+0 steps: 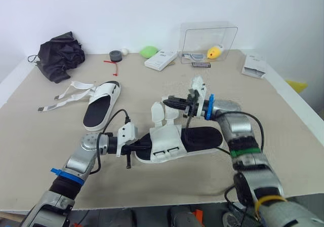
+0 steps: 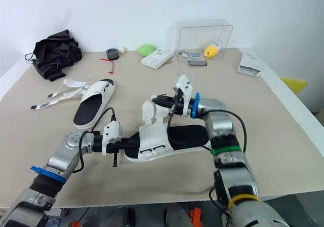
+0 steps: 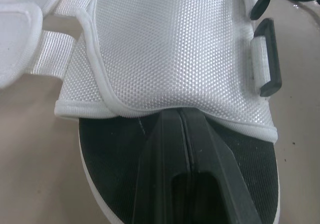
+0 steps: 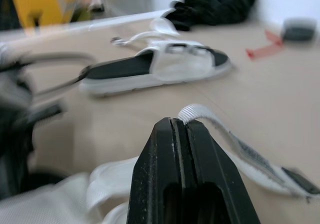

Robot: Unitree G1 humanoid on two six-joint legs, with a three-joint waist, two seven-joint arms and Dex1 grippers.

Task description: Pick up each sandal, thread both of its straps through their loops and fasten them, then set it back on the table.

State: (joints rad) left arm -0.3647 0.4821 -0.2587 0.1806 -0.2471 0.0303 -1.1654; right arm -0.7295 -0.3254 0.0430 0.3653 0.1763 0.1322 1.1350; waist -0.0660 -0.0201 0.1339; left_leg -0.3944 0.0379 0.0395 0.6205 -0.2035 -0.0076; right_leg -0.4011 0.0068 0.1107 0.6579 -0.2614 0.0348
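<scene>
The near sandal (image 1: 177, 143) lies mid table (image 1: 40, 136). The L gripper (image 3: 182, 115), arm low & flat, has its fingers shut w/ nothing between them, poked under the white top flap (image 3: 170, 49), prob. to stop the shoe sliding. The R gripper (image 1: 168, 102), elbow bent, is pinched tight on a strap (image 4: 235, 146) & lifts it, I think to aim it at a loop (image 3: 274, 44).

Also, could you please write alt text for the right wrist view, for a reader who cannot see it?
The right gripper is shut partway along a white strap that trails away over the table. Beyond it a sandal lies flat on the table, with a black bag behind.
</scene>
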